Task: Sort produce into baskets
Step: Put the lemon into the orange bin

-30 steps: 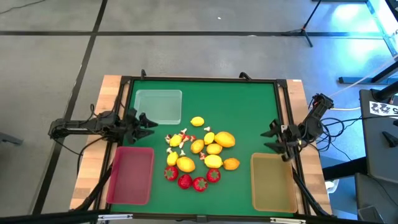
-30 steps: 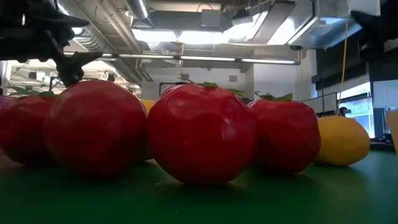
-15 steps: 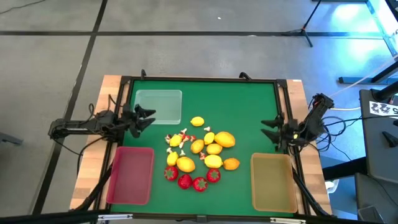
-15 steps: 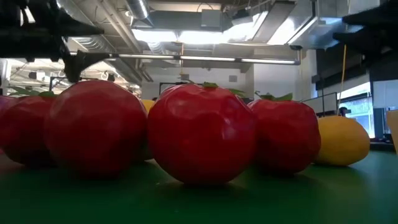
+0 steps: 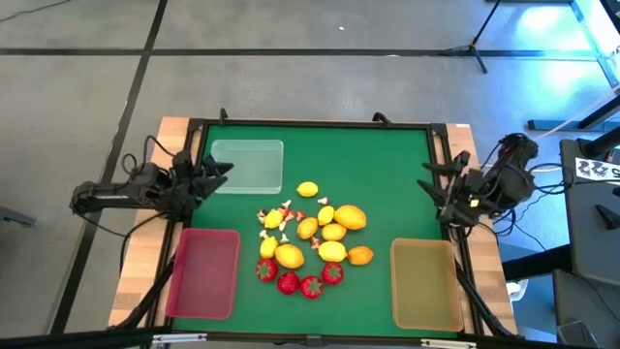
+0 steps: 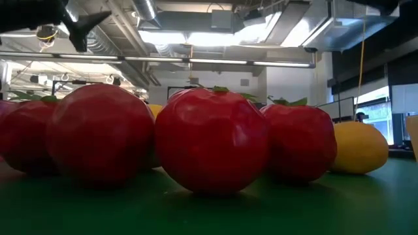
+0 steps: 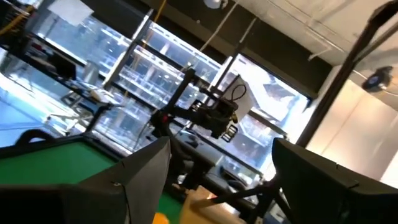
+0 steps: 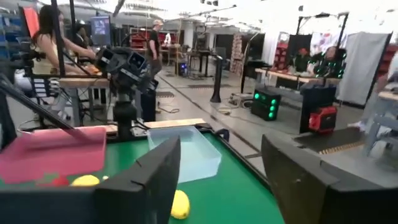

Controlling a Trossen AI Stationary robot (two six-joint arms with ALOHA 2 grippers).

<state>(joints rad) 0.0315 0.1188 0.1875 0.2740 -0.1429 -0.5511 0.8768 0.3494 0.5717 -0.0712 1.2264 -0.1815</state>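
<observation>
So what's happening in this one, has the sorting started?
Not yet. All the produce lies piled mid-table, and the clear basket, red basket and tan basket hold nothing. The left end effector and right end effector hang open at opposite table edges, holding nothing.

Free: you have bare green bench (image 5: 378, 165) across the frame's upper middle and right | Blocked: produce pile (image 5: 312, 239) fills centre | Edges: clear basket (image 5: 248, 165) upper left, red basket (image 5: 204, 272) lower left, tan basket (image 5: 424, 283) lower right
</observation>
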